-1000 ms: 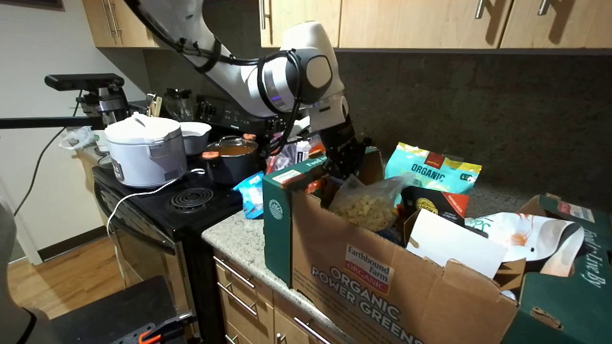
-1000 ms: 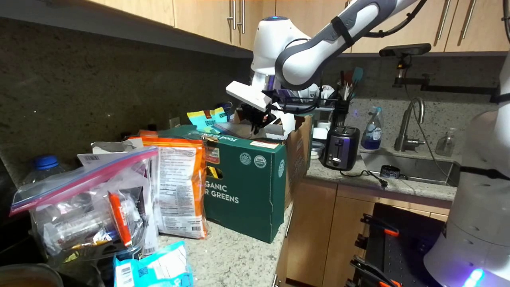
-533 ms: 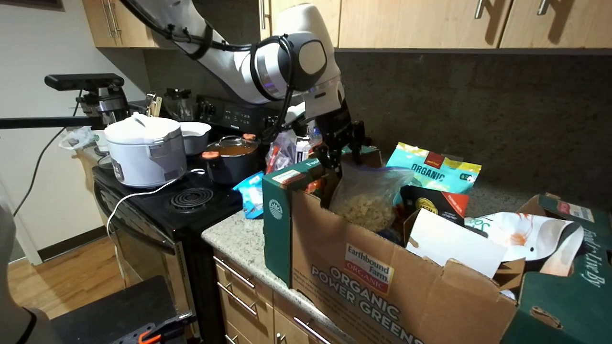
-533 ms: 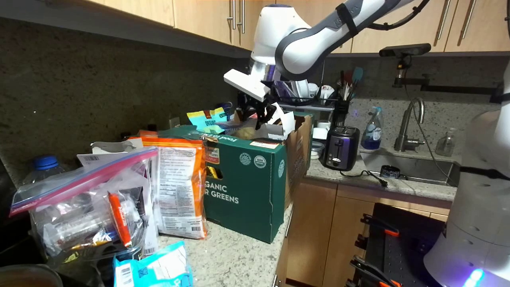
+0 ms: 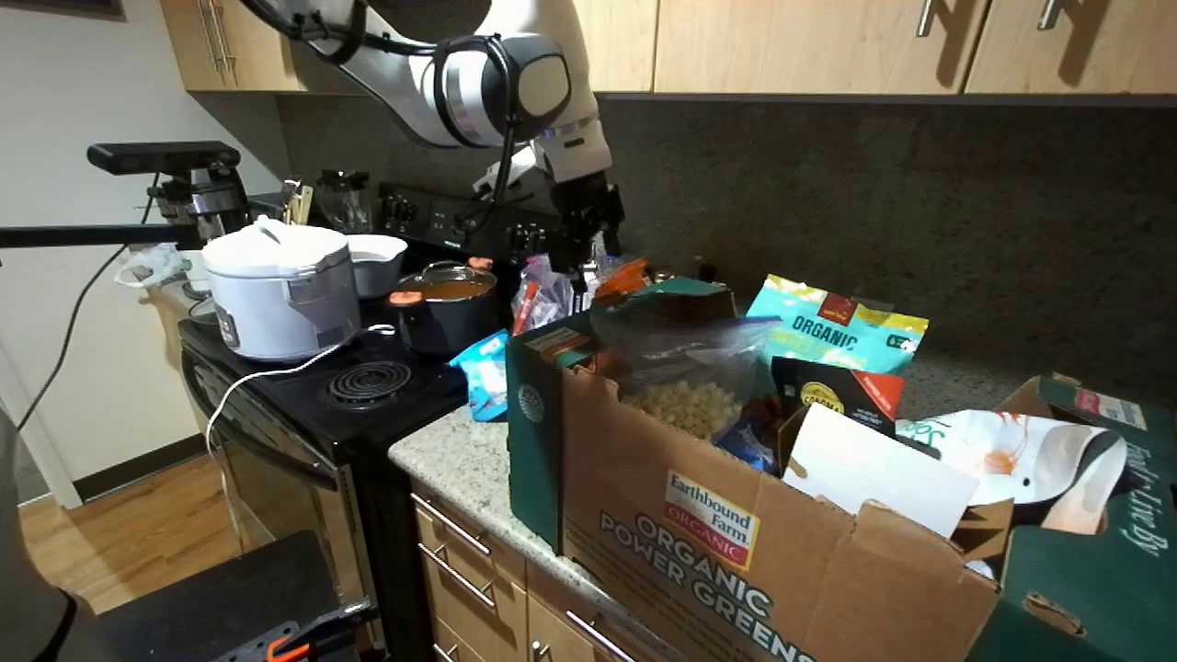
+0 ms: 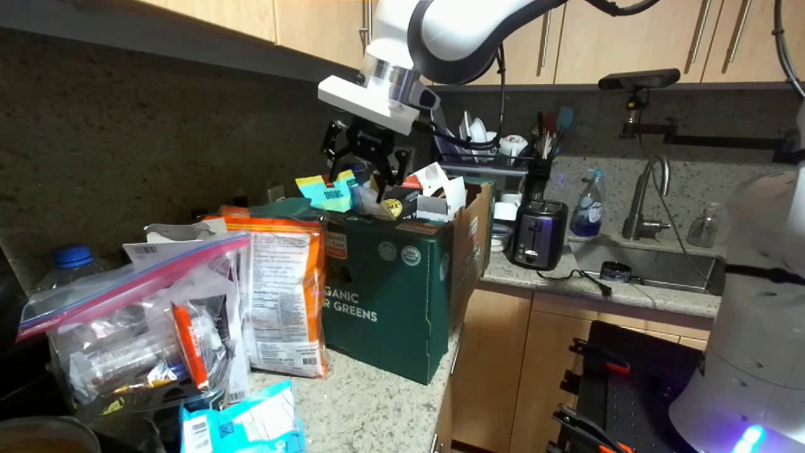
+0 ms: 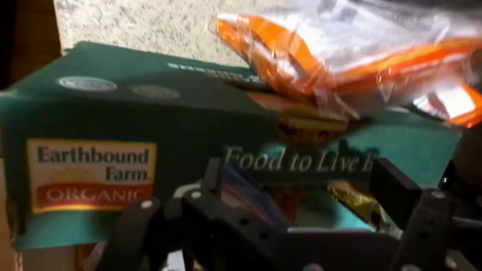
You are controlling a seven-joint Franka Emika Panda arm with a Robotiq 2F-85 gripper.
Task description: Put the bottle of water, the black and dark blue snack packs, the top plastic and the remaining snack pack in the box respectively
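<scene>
My gripper point(image 5: 598, 265) hangs open above the box point(image 5: 634, 460), over its green end, with nothing held. In the wrist view the fingertips stand wide apart above the box's flap. Inside the box lies a clear zip bag point(image 5: 694, 391) of yellowish pieces, beside a dark blue pack point(image 5: 749, 446) and a black pack point(image 5: 823, 391). On the counter outside, in an exterior view, are a plastic bag with a pink zip point(image 6: 135, 289), an orange and white pack point(image 6: 283, 302) and a light blue pack point(image 6: 245, 421). Behind them stands a clear bottle with a blue cap point(image 6: 72, 257).
A turquoise organic pack point(image 5: 832, 326), a white carton flap point(image 5: 874, 469) and a white pouch point(image 5: 1021, 450) crowd the box. A stove bears a white rice cooker point(image 5: 280, 290) and a dark pot point(image 5: 446, 308). Wall cabinets point(image 5: 809, 46) hang above.
My gripper has opened and let go of the zip bag, which now rests in the box. The arm has risen and moved toward the box's green end, on the stove side.
</scene>
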